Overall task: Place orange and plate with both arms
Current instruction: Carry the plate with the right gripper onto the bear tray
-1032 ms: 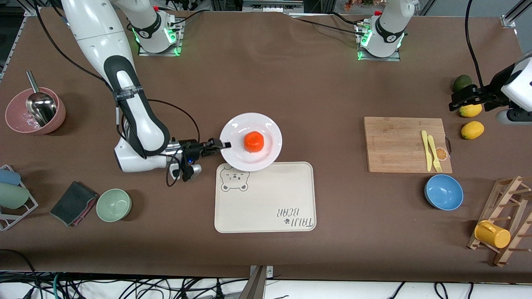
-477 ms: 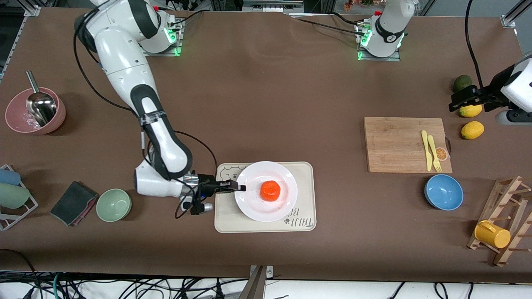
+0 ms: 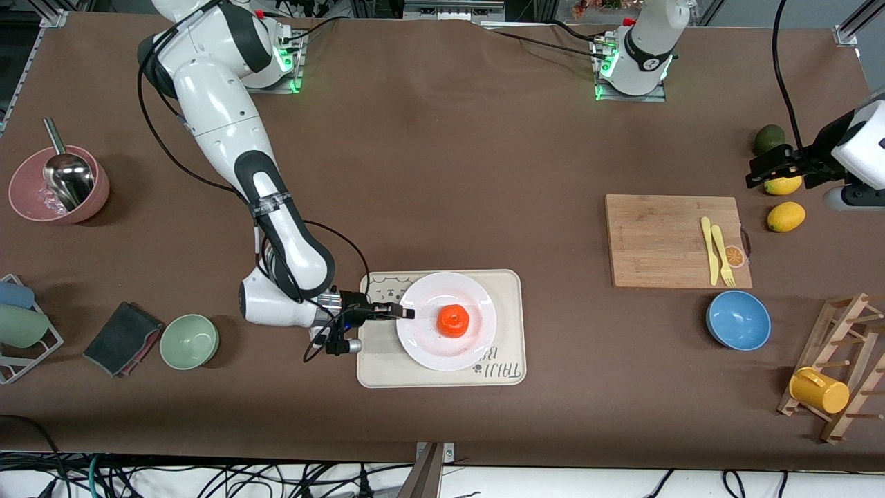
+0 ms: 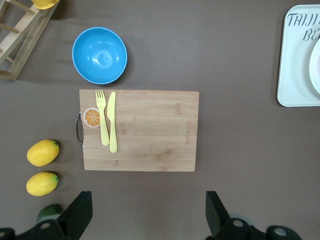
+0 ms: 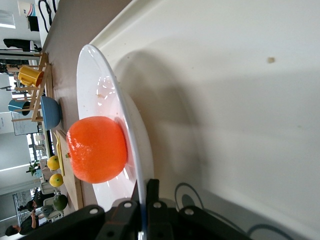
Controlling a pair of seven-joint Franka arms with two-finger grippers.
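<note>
The white plate (image 3: 477,339) lies within the outline of the cream bear-printed tray (image 3: 387,366), low over it or resting on it; I cannot tell which. The orange (image 3: 453,320) sits in the plate's well. My right gripper (image 3: 404,312) is shut on the plate's rim at the side toward the right arm's end. In the right wrist view the rim (image 5: 100,95) runs between the fingers of the right gripper (image 5: 145,192), with the orange (image 5: 97,150) beside it. My left gripper (image 3: 755,171) waits open over the table by the lemons, nothing inside it (image 4: 147,217).
A wooden cutting board (image 3: 657,241) with a yellow fork and knife lies toward the left arm's end, with a blue bowl (image 3: 738,320), two lemons (image 3: 786,216), a dark green fruit (image 3: 769,138) and a mug rack (image 3: 840,373). A green bowl (image 3: 189,341), dark cloth (image 3: 123,338) and pink bowl (image 3: 28,200) lie toward the right arm's end.
The right arm carried the plate with the orange from the bare table toward the front camera, to within the tray's outline. The left arm has not moved.
</note>
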